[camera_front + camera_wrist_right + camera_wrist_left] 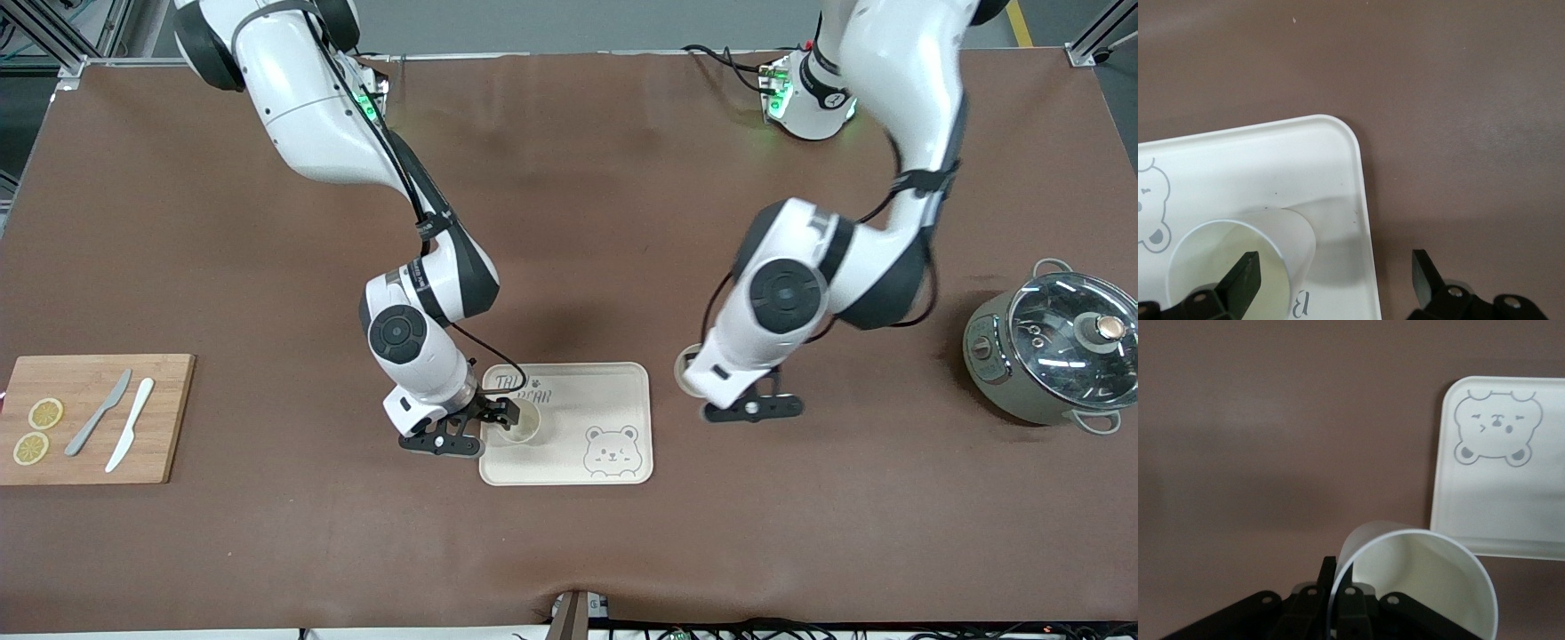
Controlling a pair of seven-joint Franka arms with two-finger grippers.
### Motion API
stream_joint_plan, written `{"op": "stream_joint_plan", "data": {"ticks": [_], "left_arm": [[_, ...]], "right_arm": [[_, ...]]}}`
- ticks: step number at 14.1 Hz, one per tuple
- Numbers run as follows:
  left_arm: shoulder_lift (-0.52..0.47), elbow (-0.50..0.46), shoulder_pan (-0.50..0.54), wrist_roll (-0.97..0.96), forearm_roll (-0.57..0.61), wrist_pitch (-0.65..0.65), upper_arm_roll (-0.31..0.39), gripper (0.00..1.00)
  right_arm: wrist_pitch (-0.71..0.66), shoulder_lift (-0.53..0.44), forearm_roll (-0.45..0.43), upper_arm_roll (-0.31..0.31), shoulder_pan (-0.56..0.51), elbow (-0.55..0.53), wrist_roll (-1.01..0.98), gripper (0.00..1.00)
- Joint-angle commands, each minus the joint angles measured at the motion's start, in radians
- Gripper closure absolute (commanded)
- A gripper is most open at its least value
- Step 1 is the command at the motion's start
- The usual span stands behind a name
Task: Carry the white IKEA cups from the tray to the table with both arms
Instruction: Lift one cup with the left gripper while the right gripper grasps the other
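One white cup (520,421) stands on the bear tray (613,391), at the corner toward the right arm's end. My right gripper (500,414) is low over it and open. In the right wrist view one fingertip (1245,277) is inside this cup (1281,233) and the other is off the tray (1271,160), over the table. The second white cup (684,367) is in the air over the table beside the tray, toward the left arm's end, mostly hidden by the left arm. My left gripper (1337,587) is shut on that cup's (1425,580) rim wall.
A wooden cutting board (160,418) with two lemon slices (37,430), a grey knife (98,412) and a white knife (130,423) lies at the right arm's end. A grey-green pot with a glass lid (1053,351) stands at the left arm's end.
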Motion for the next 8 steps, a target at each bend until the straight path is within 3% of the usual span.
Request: {"op": "stream_joint_plan", "data": {"ticks": [1, 5, 8], "left_arm": [[-0.133, -0.186, 0.058, 0.034, 0.001, 0.007, -0.023, 1.00], [-0.202, -0.319, 0.093, 0.057, 0.022, 0.016, -0.022, 1.00], [-0.277, -0.484, 0.156, 0.121, 0.030, 0.176, -0.028, 1.00]], "right_arm": [[0.036, 0.028, 0.001, -0.008, 0.019, 0.013, 0.006, 0.00], [0.047, 0.032, 0.001, -0.008, 0.024, 0.013, 0.008, 0.00], [0.054, 0.032, 0.006, -0.008, 0.024, 0.012, 0.008, 0.00]]}}
